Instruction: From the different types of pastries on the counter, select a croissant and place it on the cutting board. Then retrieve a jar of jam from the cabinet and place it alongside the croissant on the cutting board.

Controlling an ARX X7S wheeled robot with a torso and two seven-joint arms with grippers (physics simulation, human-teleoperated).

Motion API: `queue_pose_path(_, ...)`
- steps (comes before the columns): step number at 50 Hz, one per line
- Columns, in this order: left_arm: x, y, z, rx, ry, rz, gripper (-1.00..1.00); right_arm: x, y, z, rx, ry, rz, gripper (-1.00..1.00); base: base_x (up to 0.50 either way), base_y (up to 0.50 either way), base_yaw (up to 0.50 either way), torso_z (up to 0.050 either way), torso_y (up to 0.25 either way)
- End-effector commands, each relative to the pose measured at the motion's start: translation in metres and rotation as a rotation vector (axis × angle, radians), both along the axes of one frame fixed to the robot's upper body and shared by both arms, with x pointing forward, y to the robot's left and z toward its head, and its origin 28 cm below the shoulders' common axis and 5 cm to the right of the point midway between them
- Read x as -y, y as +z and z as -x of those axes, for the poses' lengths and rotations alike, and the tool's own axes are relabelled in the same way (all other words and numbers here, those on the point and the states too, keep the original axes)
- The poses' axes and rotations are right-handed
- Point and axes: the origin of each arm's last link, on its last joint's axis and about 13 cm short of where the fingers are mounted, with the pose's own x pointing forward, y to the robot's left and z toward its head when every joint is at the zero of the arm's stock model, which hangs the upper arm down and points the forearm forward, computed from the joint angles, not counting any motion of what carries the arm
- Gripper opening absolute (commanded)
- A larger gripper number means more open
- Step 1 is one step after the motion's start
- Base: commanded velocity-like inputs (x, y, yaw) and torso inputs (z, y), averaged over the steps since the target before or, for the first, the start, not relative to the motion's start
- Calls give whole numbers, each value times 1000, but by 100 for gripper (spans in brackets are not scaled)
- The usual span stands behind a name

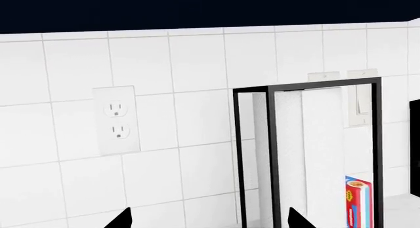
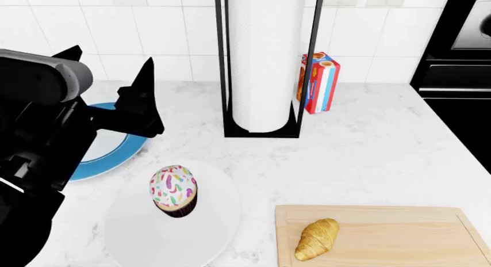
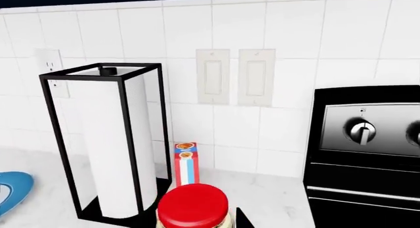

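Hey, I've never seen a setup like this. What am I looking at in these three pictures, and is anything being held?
This is a simulated two-armed robot in a kitchen. The head view looks down from a camera on its head. Its dark left arm ends in an open, empty left hand. On the marble counter are a croissant on a wooden cutting board, a cupcake on a white plate, a blue plate, a paper towel roll and a striped carton. The two wrist views come from cameras near each hand, both facing the tiled wall. The right hand appears to grip a red-lidded jar of jam.
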Motion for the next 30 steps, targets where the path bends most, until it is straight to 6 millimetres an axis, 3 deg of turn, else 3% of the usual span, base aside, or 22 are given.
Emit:
queue_pose_path(1, 0, 0, 0, 0, 2, -3, 100, 7, -12, 13, -31, 0, 17, -100, 0, 0, 0, 0, 0)
queue_pose_path(9, 2, -1, -1, -2, -2, -3, 100, 7, -20, 26, -52, 33, 10, -100, 0, 0, 0, 1, 0)
queue_pose_path(25, 2, -1, -2, -3, -3, -2, 100, -1, -46, 30, -102, 116, -42, -100, 0, 0, 0, 0, 0)
queue_pose_path(30, 3, -1, -1, -3, -3, -3, 100, -3, -45, 35, -100, 150, -70, -100, 0, 0, 0, 0, 0)
